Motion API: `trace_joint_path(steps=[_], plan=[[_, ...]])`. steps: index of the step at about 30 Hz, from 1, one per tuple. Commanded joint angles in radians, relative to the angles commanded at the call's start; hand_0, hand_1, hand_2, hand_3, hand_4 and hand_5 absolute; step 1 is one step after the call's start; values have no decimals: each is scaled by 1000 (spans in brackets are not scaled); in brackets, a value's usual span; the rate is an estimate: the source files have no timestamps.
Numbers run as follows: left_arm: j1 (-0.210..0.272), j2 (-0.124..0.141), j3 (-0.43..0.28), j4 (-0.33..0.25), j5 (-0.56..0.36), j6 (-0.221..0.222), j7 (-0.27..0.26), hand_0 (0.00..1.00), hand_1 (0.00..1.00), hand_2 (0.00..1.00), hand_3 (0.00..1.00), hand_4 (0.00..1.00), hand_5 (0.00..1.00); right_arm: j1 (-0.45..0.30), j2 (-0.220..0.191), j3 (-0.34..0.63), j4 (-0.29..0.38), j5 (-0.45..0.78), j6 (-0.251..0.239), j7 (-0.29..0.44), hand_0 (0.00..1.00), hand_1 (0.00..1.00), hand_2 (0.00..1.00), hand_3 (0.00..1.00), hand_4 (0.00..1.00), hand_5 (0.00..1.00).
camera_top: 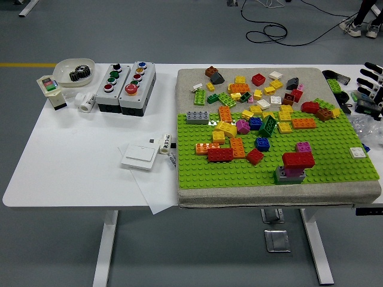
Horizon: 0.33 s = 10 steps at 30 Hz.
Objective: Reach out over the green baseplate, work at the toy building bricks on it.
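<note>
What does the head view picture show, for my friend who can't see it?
A green baseplate on a grey mat on a white table holds a scatter of toy bricks, with a small red-topped stack near the front. The robot's right hand waits at the right edge, touching no brick. Two button boxes and a bowl sit at the left.
</note>
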Motion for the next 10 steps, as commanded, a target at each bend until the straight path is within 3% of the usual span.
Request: trace_joint_path(steps=[10], plan=[[-4,-2,16,0,-28,1,-11,604,680,645,549,564,605,6,-1,-4,-3,-1,1,0,921,855,872,834,998,872]])
